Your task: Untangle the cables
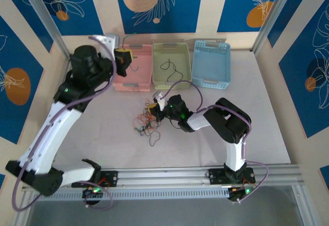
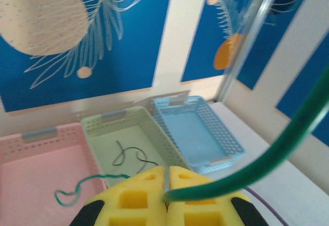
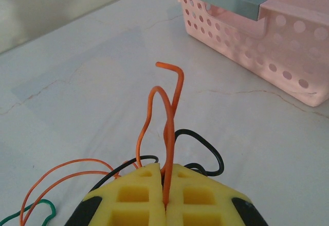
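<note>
Three baskets sit beyond the two hands: pink basket (image 1: pixel 134 87), green basket (image 1: pixel 188 66), blue basket (image 1: pixel 213 85). The left hand (image 2: pixel 167 177) is clamped shut on one thin green cable (image 2: pixel 288 138) dangling over the pink basket below it, one curled black cable (image 2: pixel 128 154) lying in the green basket ahead. The right hand (image 3: pixel 164 177) pinches one kinked orange cable (image 3: pixel 172 107), a tangle (image 1: pixel 144 125) of thin cables on the surface (image 1: pixel 257 133) beneath it.

Light is bright, even and diffuse, leaving only faint, soft shadows on the white table (image 1: pixel 267 133), with no harsh glare. The overhead view is sharp. Close to the left wrist lens the green cable (image 2: pixel 221 185) blurs thick; the orange cable (image 3: pixel 167 133) looks crisp against a soft background.
</note>
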